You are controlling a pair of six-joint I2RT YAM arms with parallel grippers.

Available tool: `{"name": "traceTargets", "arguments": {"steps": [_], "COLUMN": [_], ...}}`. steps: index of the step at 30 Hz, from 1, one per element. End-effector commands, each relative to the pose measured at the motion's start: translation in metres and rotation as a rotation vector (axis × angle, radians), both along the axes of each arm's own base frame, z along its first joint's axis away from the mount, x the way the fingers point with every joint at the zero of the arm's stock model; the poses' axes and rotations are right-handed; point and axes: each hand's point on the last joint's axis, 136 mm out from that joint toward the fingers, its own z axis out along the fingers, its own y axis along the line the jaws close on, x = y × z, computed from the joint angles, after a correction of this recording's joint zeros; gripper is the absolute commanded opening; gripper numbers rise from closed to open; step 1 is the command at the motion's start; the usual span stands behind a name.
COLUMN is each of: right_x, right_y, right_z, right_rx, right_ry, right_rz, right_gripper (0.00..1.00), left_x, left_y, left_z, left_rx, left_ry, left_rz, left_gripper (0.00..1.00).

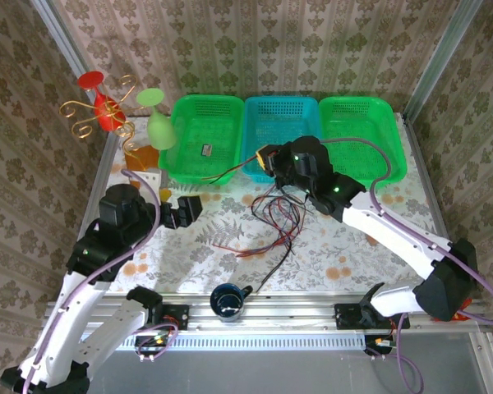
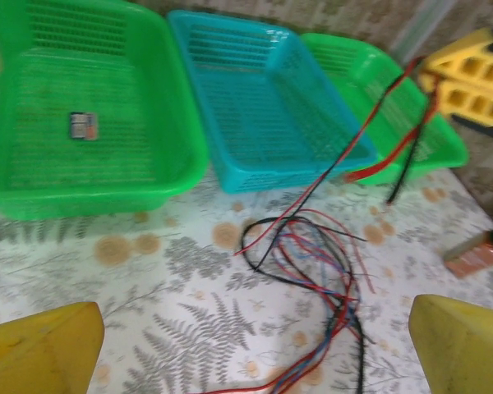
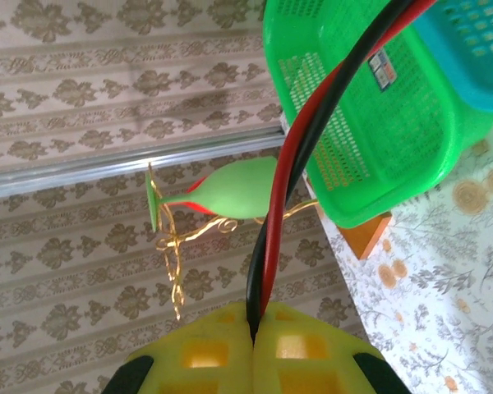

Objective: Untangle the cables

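"Right wrist: what has the right gripper (image 3: 253, 335) got?"
"It's clamped shut on a red-and-black cable pair (image 3: 267, 246). The tangle (image 1: 277, 220) lies mid-table, in front of the blue basket (image 1: 281, 100). The left gripper (image 1: 184, 212) gapes wide, empty."
"Risk?"
"Lifting both at once, I'd judge, drags the knot tighter or snags the basket rim."

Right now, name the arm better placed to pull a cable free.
Right. Its jaws grip the red and black cables, running up from the tangle; the left arm's jaws stand open, apart from it.
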Motion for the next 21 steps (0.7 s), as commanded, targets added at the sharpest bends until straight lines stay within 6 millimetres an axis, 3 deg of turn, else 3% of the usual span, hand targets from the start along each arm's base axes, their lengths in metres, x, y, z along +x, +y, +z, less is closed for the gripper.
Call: {"name": "traceTargets", "arguments": {"steps": [1,5,10,11,14,21], "right_x": [0.005,0.011,0.013,0.017,0.019,0.022], "right_y": [-0.008,-0.013,-0.013,-0.011,-0.007,0.002], "right_z": [-0.033,-0.042,-0.037,-0.046,-0.048,-0.045], "right_rx": [-0.004,0.01,0.016,0.007,0.013,0.033], "right_ry": [0.067,0.078,0.06,0.078,0.076,0.069], "right_rz": [0.002,0.0,0.015,0.018,0.033,0.06], "right_gripper": [0.0,0.0,0.0,0.0,0.0,0.0], "left_x": [0.006,0.019,0.035,0.037,0.039,0.039], "left_y": [-0.022,-0.033,-0.03,-0.031,-0.034,-0.039], "left_z": [0.009,0.002,0.005,0.004,0.001,-0.01], "left_rx": [-0.104,-0.235,-0.464,-0.469,-0.48,-0.492], "left_ry": [-0.013,0.042,0.079,0.086,0.12,0.15], "left_rz": [-0.117,-0.202,-0.237,-0.241,-0.262,-0.29], "left_gripper": [0.95,0.95,0.83,0.83,0.8,0.58]}}
